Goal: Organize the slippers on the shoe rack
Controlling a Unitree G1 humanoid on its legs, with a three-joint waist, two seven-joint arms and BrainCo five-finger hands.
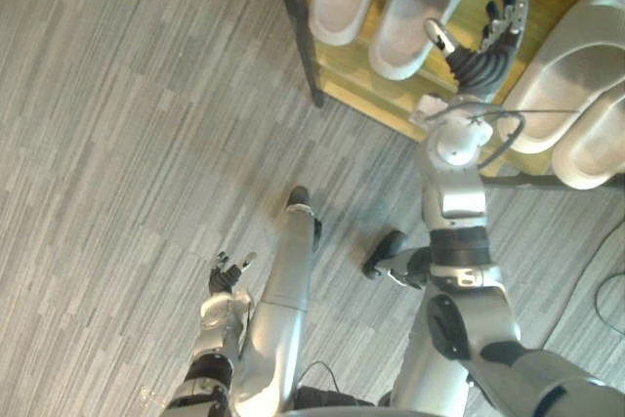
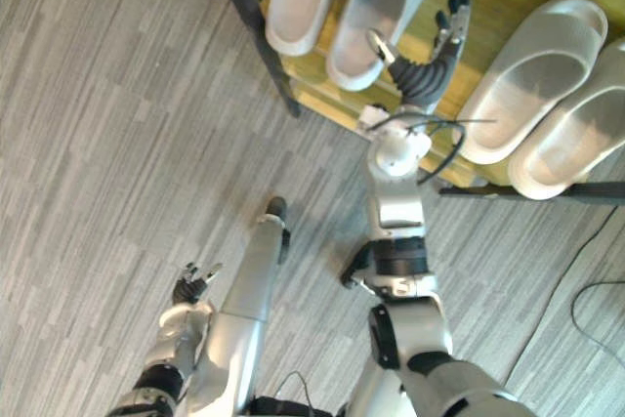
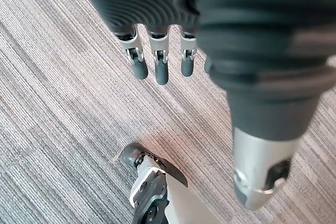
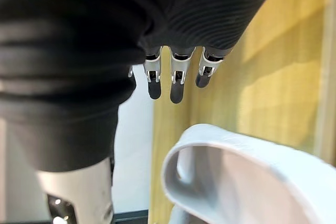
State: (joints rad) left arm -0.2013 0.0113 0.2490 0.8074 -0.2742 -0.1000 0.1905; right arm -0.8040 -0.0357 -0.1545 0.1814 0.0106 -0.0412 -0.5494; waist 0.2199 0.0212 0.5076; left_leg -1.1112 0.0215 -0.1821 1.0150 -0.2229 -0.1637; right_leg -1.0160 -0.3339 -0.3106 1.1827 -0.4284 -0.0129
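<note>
1. Four pale slippers lie on the shoe rack's (image 1: 376, 100) wooden shelf at the far side of the scene. They form a left pair (image 1: 425, 7), side by side, and a right pair (image 1: 576, 65), also side by side.
2. A strip of bare wood separates the two pairs.
3. The right hand (image 1: 498, 36) is stretched out over that bare strip, between the pairs. Its fingers (image 4: 176, 82) are straight and spread, and it holds nothing.
4. The right hand's thumb points toward the near end of the left pair's right-hand slipper. Whether it touches the slipper cannot be told.
5. In the right wrist view a slipper's rim (image 4: 236, 177) lies close past the straight fingers, with the wood beyond it.
6. A dark post (image 1: 298, 26) of the rack stands just left of the left pair.
7. The left hand (image 1: 227, 275) hangs low at the near left, well apart from the rack and above the grey striped floor (image 1: 117, 144). Its fingers (image 3: 160, 66) are relaxed and it holds nothing.
</note>
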